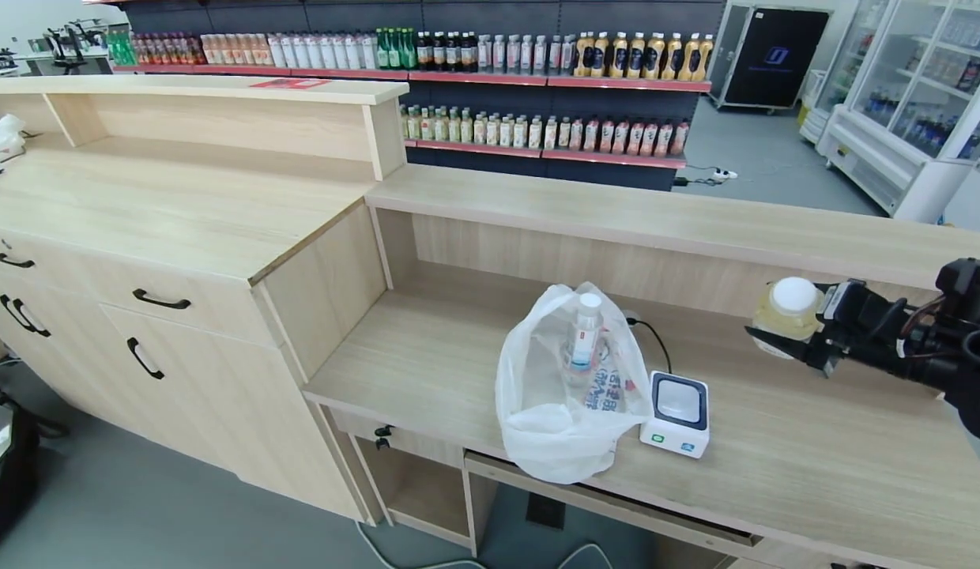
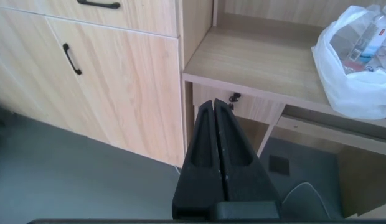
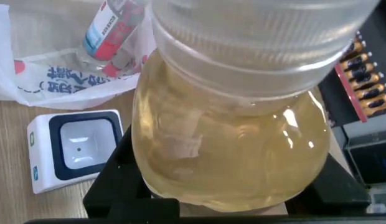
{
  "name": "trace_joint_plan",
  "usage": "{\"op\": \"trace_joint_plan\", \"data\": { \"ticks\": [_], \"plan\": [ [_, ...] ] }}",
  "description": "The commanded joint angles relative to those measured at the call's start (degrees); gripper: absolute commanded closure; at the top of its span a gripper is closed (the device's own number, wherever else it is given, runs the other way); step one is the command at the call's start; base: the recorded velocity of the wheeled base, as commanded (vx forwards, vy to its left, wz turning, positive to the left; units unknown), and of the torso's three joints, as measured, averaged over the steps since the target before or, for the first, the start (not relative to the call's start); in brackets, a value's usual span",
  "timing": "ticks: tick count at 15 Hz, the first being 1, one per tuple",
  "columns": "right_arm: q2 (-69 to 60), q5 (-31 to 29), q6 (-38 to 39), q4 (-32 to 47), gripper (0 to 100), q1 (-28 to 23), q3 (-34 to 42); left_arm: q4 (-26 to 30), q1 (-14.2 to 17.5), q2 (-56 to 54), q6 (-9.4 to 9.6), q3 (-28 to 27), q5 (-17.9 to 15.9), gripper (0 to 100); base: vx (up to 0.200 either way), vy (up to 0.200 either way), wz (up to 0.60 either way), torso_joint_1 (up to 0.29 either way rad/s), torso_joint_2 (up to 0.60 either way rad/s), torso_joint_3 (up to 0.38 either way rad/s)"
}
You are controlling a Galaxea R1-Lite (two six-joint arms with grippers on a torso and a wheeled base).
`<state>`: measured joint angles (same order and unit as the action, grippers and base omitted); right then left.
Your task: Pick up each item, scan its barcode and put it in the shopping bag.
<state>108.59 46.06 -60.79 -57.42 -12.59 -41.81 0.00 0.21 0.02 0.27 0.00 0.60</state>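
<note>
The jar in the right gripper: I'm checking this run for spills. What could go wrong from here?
The jar of yellowish liquid sits in the right gripper by its rounded body; it could slip when turned toward the scanner. The slack shopping bag already holds an upright bottle, so the jar might snag the rim or knock it over. The left gripper, shut and low by the cabinet, isn't steadying the bag.
</note>
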Motion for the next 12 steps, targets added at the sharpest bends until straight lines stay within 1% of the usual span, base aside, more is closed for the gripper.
{"op": "trace_joint_plan", "data": {
  "ticks": [1,3,4,7,12],
  "plan": [
    [3.0,1.8,-0.4,0.0,100,-1.6,-0.1,0.0,0.1,0.0,0.00,0.0,0.0,100,0.000,0.000,0.00,0.000,0.00,0.000],
    [5.6,5.4,-1.3,-0.2,100,-1.8,-1.1,0.0,0.1,0.0,0.00,0.0,0.0,100,0.000,0.000,0.00,0.000,0.00,0.000],
    [6.1,6.2,-1.4,-0.2,100,-1.8,-1.5,0.0,0.1,0.0,0.00,0.0,0.0,100,0.000,0.000,0.00,0.000,0.00,0.000],
    [10.2,10.5,-2.7,-3.6,100,-1.4,-3.6,0.0,0.1,0.0,0.00,0.0,0.0,100,0.000,0.000,0.00,0.000,0.00,0.000],
    [14.1,12.3,-3.6,-4.8,100,0.2,-4.5,0.0,0.1,0.0,0.00,0.0,0.0,100,0.000,0.000,0.00,0.000,0.00,0.000]
  ]
}}
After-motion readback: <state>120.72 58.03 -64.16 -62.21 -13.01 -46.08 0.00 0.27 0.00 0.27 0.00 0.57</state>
